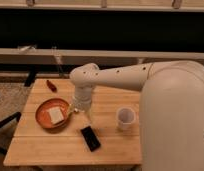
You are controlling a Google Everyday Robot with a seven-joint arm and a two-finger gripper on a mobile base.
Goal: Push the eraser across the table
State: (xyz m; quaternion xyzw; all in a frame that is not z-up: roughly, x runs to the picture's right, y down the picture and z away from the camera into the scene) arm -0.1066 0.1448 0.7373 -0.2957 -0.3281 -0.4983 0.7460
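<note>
The eraser (90, 138) is a flat black rectangular block lying on the wooden table (45, 145), near the front edge and slightly tilted. My white arm reaches in from the right. My gripper (84, 111) points down over the middle of the table, just right of an orange plate and a short way behind and left of the eraser. It stands apart from the eraser.
An orange plate (41, 116) with a pale square block (56, 115) on it sits at the left. A white cup (126, 118) stands at the right of the eraser. A small red object (51, 85) lies at the back left corner. My arm's body covers the table's right side.
</note>
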